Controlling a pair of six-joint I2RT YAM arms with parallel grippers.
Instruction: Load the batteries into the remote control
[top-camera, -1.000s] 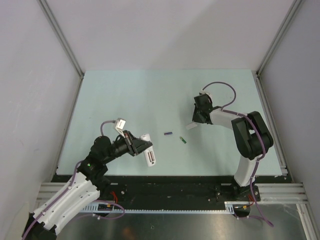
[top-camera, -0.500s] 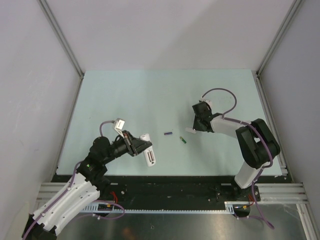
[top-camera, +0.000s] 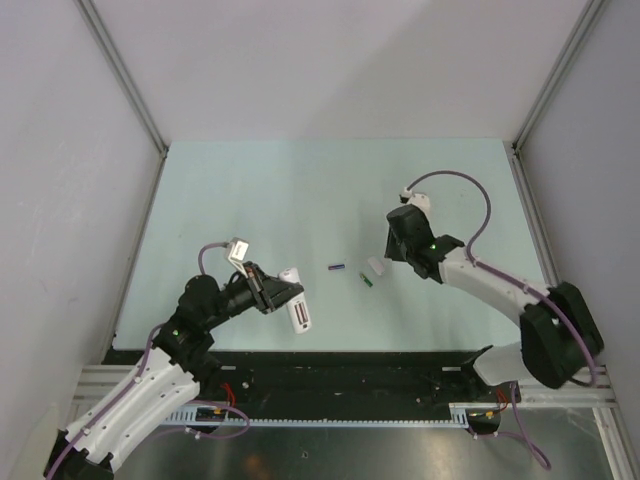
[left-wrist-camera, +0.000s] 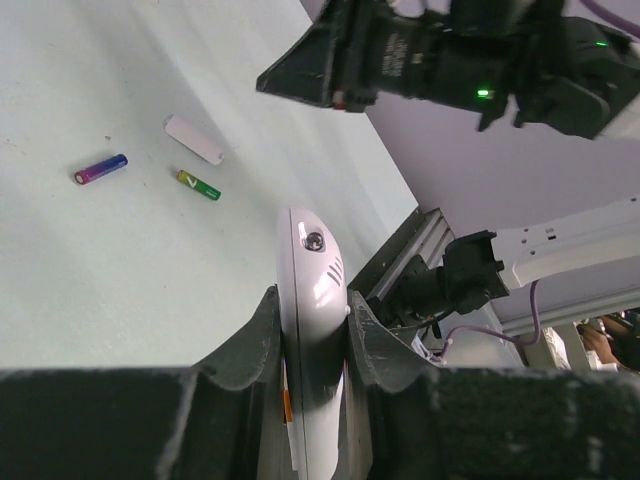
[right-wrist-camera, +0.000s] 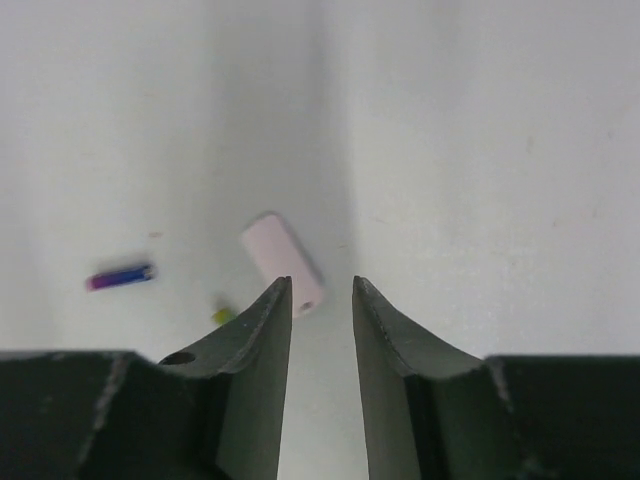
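My left gripper (top-camera: 283, 292) is shut on the white remote control (top-camera: 297, 306), holding it on edge well above the table; in the left wrist view the remote control (left-wrist-camera: 312, 290) is pinched between both fingers. The dark purple-blue battery (top-camera: 337, 267) and the green battery (top-camera: 367, 281) lie loose on the table to its right, and both batteries show in the left wrist view, purple-blue (left-wrist-camera: 101, 168) and green (left-wrist-camera: 199, 184). My right gripper (right-wrist-camera: 321, 285) is open with nothing between its fingers, hovering just right of the green battery (right-wrist-camera: 223, 314).
A small white flat cover piece (top-camera: 378, 265) lies on the table by the right gripper's left finger (right-wrist-camera: 268, 330), close to the green battery. The pale green table (top-camera: 300, 190) is walled on three sides, with a black rail along the near edge.
The right gripper has opened, and the white cover piece now lies on the table. The right arm's elbow swung out to the right and lower. The left arm has not moved.
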